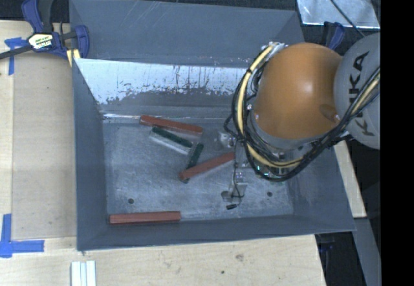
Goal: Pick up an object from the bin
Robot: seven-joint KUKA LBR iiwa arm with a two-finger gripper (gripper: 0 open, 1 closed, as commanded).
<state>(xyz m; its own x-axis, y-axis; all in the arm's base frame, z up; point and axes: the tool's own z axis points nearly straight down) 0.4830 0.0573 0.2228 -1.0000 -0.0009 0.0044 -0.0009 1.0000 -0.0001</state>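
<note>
Front left, we note a red-brown stick (145,217) lying flat along the front wall of the bin (90,168); mid-floor lies a small heap of brown and green sticks (176,138). The end effector (234,197) is low over bare floor, just right of the heap's slanted brown stick (208,166); we cannot tell its opening.
</note>
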